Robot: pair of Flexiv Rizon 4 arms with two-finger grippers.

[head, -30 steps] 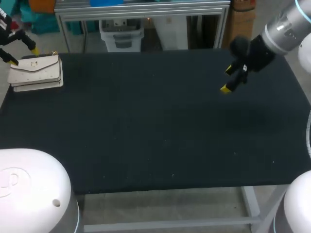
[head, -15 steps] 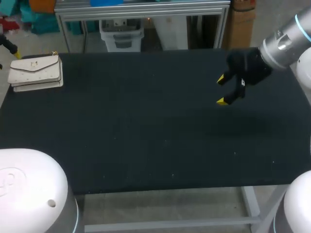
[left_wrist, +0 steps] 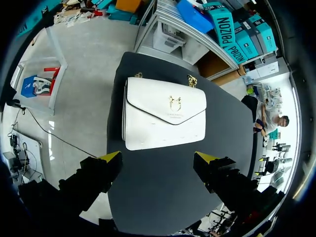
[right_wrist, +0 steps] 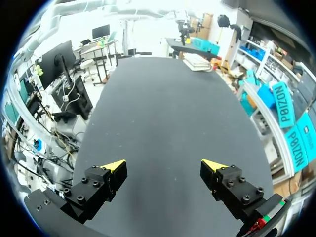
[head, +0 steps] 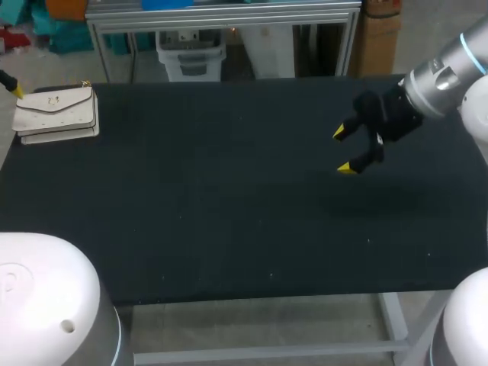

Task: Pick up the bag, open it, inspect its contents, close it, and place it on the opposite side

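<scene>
The white flap bag (head: 56,113) with a gold clasp and chain lies flat and closed at the table's far left corner. Seen from the left wrist, the bag (left_wrist: 165,121) is ahead of and below my left gripper (left_wrist: 158,157), which is open and empty and clear of the bag. From the head camera only one yellow fingertip (head: 17,91) of that gripper shows, at the left edge beside the bag. My right gripper (head: 341,150) hangs open and empty over the right half of the table. From the right wrist, my right gripper (right_wrist: 165,165) faces along the table with the bag (right_wrist: 197,61) far ahead.
The black table top (head: 229,213) lies bare between the bag and the right gripper. Its left edge runs just beside the bag.
My left gripper has drawn back from the bag toward the left edge, leaving the bag in place. My right gripper has shifted a little left and toward the table's front.
</scene>
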